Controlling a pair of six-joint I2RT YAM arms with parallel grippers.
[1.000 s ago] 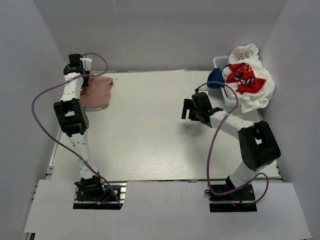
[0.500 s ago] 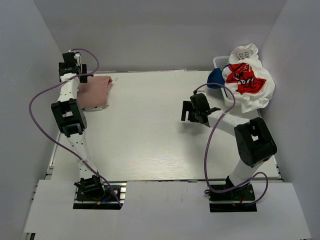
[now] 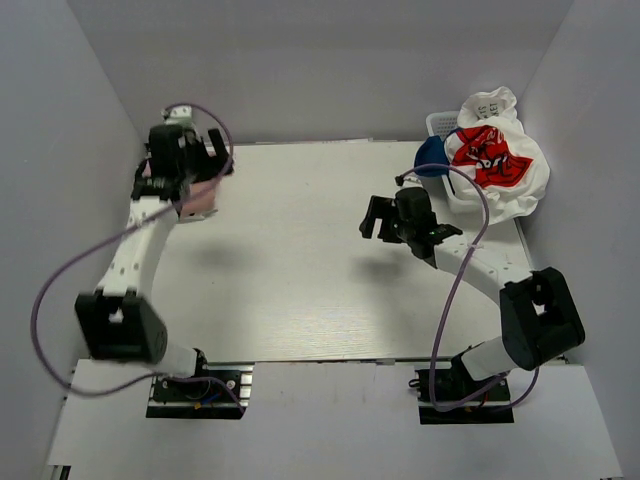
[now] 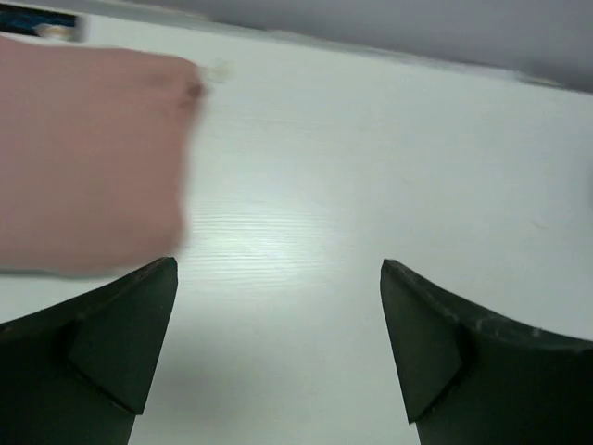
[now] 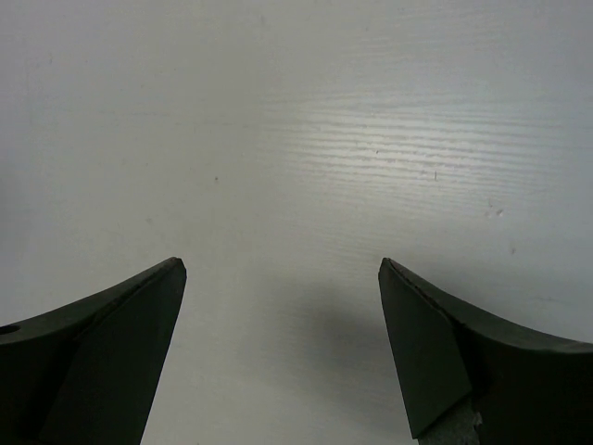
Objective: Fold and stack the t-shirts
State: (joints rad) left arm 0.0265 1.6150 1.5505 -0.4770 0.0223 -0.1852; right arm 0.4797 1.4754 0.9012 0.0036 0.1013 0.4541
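While over the far-left corner, left hand (image 4: 278,264): fingers spread wide, nothing between them but bare bench; no cloth gripped.
Left fingers (image 4: 102,343): dark, wedge-shaped, both tips in the wrist view; the left tip appears just beside the near edge of the pink cloth, but is well above it and does not touch it.
Dusty-pink t-shirt (image 4: 93,158): lies flat on the bench at its far-left corner, ahead and to the left of the left hand; blurred in the wrist view; from above, only a strip (image 3: 200,196) shows under the arm.
Right hand (image 5: 281,264): fingers wide apart, empty, bare bench in the gap; from above (image 3: 375,218) it is right of centre, pointing left.
Right fingers (image 5: 93,343): dark, both tips visible, a soft shadow on the bench below them.
White t-shirt with red graphic (image 3: 492,155): crumpled, heaped at the far-right corner, draped over the basket and spilling onto the bench edge; well apart from the right hand.
Navy t-shirt (image 3: 432,158): bunched at the left side of the same heap, partly under the white cloth.
Basket (image 3: 438,122): white, slotted, only its far-left corner and near-left part show around the heap.
Bench (image 3: 300,280): white, faint wood grain.
Cables (image 3: 60,270): purple, one looping beside each arm.
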